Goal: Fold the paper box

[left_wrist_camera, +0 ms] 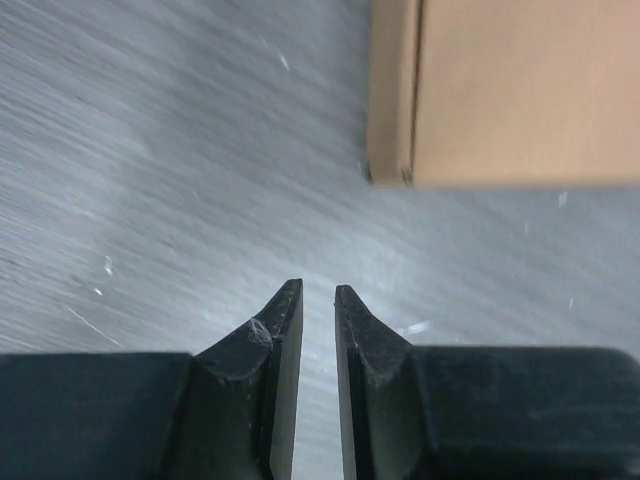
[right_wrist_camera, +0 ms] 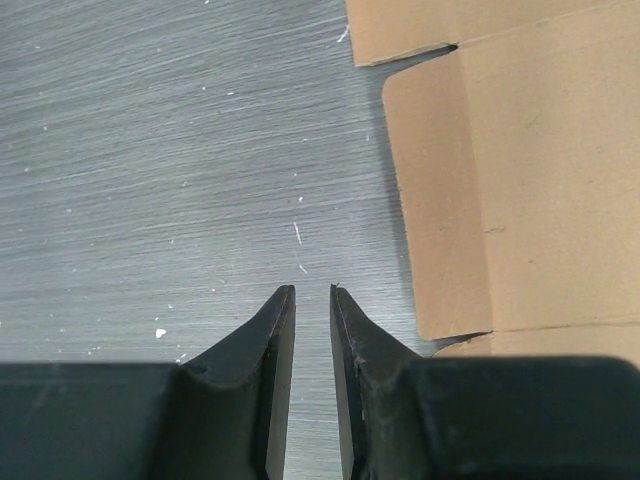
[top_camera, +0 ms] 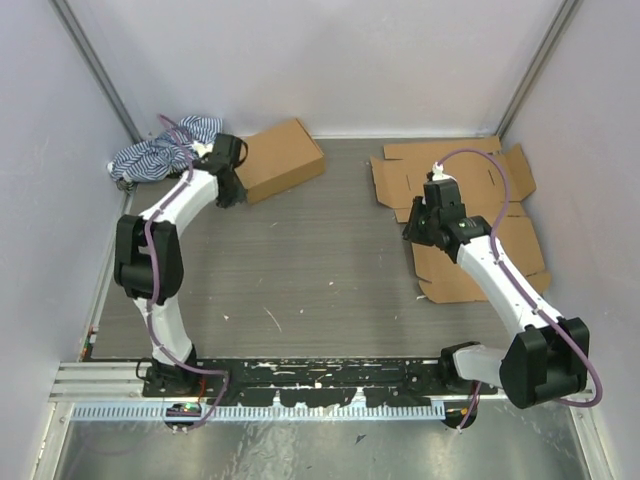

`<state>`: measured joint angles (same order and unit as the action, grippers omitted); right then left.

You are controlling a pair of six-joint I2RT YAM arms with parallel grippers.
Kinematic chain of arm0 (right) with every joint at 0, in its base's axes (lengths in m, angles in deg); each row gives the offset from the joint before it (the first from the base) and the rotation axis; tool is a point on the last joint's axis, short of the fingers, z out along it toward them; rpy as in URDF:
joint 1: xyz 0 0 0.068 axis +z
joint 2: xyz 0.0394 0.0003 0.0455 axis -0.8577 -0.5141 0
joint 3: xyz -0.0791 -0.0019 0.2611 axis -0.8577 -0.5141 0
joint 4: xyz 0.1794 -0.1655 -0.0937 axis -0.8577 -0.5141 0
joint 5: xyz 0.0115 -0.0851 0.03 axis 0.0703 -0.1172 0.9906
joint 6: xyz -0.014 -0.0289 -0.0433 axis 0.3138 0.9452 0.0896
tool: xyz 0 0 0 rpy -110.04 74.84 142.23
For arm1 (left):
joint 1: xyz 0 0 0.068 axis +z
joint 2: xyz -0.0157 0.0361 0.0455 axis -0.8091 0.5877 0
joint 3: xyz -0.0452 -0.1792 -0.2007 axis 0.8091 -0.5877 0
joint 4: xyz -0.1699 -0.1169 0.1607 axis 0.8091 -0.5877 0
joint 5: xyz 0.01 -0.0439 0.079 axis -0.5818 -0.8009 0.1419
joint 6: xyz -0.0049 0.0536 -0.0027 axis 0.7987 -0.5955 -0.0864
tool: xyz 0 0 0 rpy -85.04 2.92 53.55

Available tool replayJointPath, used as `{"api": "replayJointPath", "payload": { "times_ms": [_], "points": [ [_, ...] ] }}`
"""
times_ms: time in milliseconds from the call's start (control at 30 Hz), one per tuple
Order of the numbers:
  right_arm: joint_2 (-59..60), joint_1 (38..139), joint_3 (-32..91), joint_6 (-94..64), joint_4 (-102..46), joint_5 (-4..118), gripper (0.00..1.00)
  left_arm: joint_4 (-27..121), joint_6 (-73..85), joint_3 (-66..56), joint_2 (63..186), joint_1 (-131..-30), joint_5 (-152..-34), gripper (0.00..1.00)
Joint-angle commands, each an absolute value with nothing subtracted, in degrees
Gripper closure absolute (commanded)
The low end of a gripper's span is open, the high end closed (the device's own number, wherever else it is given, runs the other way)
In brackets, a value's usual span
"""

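A folded brown paper box (top_camera: 280, 160) stands at the back left of the table; in the left wrist view its corner (left_wrist_camera: 520, 90) fills the upper right. My left gripper (top_camera: 231, 188) (left_wrist_camera: 318, 292) hovers just beside its near-left end, clear of it, jaws a narrow gap apart with only table between them. Flat unfolded cardboard sheets (top_camera: 470, 220) lie stacked at the right. My right gripper (top_camera: 417, 226) (right_wrist_camera: 312, 290) hangs over bare table at their left edge, slightly open and empty; a flap (right_wrist_camera: 520, 160) lies just to its right.
A striped blue-and-white cloth (top_camera: 160, 150) lies bunched in the back left corner behind the left arm. White walls with metal posts enclose the grey table (top_camera: 320, 270). A rail (top_camera: 300, 385) runs along the near edge.
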<state>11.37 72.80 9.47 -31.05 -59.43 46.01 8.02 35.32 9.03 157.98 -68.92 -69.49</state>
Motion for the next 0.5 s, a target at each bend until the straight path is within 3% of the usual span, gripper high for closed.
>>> {"api": "replayJointPath", "payload": {
  "times_ms": [0, 467],
  "points": [
    [14.0, 72.8, 10.8, -31.8, -57.6, 49.2, 0.73, 2.8, 37.4, 18.7, 166.2, -62.9, -64.0, 0.74],
    [13.4, 72.8, 9.7, -30.6, -56.8, 50.7, 0.74, 13.3, 32.6, 46.5, 186.3, -63.9, -73.9, 0.68]
  ]
}}
